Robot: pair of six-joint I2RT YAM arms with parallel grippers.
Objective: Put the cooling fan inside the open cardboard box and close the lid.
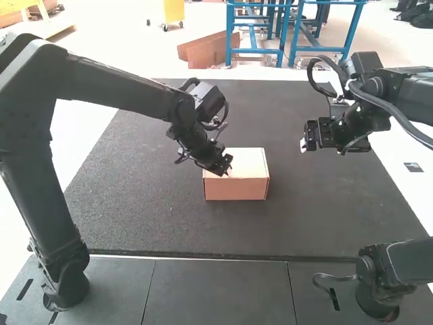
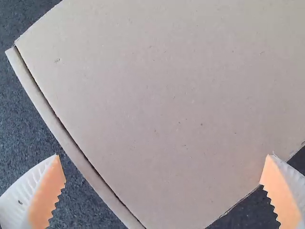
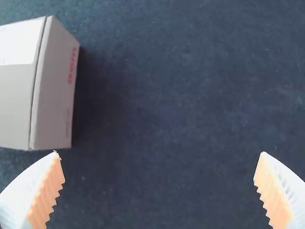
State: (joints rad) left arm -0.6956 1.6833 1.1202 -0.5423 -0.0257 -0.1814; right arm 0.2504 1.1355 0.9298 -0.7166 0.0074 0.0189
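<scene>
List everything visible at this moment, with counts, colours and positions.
cardboard box: one, tan, near the middle of the mat, lid down flat; red print on one side in the right wrist view
mat: one, black, spread under the box and both grippers
tabletop: one, white, bare strips beside the mat
left gripper: one, white ribbed fingers with orange pads, open, over the box's top at its left edge
right gripper: one, same fingers, open, above bare mat to the right of the box, apart from it
</scene>
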